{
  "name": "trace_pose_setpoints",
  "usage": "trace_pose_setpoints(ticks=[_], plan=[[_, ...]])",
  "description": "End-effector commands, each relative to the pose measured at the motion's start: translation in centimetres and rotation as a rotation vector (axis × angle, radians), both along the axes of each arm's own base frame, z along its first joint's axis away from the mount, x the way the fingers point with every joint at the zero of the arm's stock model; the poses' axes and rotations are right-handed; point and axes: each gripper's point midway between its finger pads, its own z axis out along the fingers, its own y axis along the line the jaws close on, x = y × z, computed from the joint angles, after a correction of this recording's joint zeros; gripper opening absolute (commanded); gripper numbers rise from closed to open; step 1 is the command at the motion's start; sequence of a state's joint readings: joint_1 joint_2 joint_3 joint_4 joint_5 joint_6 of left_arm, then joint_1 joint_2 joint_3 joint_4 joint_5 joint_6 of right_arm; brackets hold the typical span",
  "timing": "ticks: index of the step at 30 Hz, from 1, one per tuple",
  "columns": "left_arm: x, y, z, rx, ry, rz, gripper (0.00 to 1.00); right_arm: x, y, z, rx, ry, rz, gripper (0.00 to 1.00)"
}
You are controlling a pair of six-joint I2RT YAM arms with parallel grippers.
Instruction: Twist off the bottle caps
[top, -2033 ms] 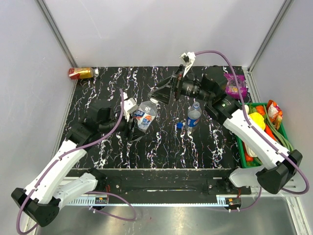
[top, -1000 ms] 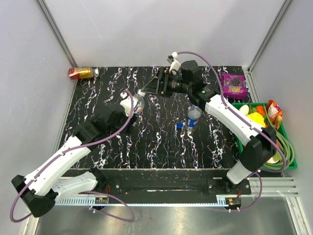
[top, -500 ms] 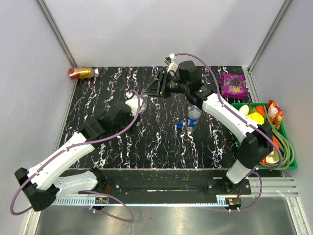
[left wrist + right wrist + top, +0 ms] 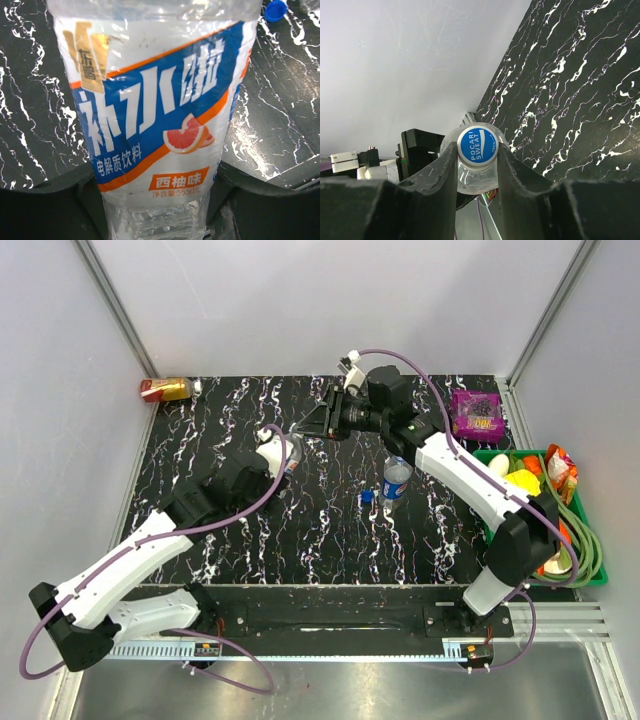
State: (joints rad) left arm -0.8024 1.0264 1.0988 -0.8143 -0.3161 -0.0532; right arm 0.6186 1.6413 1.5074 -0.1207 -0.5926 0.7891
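My left gripper (image 4: 157,212) is shut on the lower body of a clear bottle (image 4: 155,100) with a white, blue and orange label, which it holds tilted above the table (image 4: 283,453). My right gripper (image 4: 477,150) is shut on that bottle's cap (image 4: 477,144), a round cap with a blue printed top; one finger (image 4: 439,175) presses each side. From above, the right gripper (image 4: 303,427) meets the bottle's neck at the back centre. A Pepsi bottle (image 4: 396,480) stands alone mid-table, a loose dark blue cap (image 4: 367,496) lying beside it (image 4: 275,10).
A red-and-gold can (image 4: 165,389) lies in the back left corner. A purple packet (image 4: 477,414) sits at the back right. A green bin (image 4: 590,575) with assorted items runs along the right edge. Grey walls enclose the black marbled table (image 4: 330,540).
My right gripper has closed its fingers onto the held bottle's cap. The left arm and the bottle moved to the left and back, and turned.
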Motion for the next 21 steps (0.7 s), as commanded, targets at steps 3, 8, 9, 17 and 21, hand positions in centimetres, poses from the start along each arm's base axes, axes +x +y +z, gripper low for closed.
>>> trace_pose_setpoints(ticks=[3, 8, 9, 17, 21], plan=[[-0.9, -3.2, 1.9, -0.137, -0.032, -0.154, 0.0, -2.3, -0.6, 5.0, 0.093, -0.176, 0.072, 0.0], [-2.2, -5.0, 3.1, -0.229, -0.017, -0.252, 0.01, -4.2, -1.2, 7.0, 0.138, -0.284, 0.144, 0.0], [-2.5, -5.3, 3.3, -0.249, -0.012, -0.273, 0.01, -4.7, -1.3, 7.4, 0.151, -0.305, 0.162, 0.0], [-5.6, -7.5, 6.8, -0.434, -0.028, -0.452, 0.02, -7.6, -3.1, 10.4, 0.19, -0.466, 0.201, 0.0], [-7.2, -8.4, 8.4, -0.513, -0.045, -0.541, 0.0, -9.0, -3.8, 11.4, 0.2, -0.534, 0.233, 0.0]])
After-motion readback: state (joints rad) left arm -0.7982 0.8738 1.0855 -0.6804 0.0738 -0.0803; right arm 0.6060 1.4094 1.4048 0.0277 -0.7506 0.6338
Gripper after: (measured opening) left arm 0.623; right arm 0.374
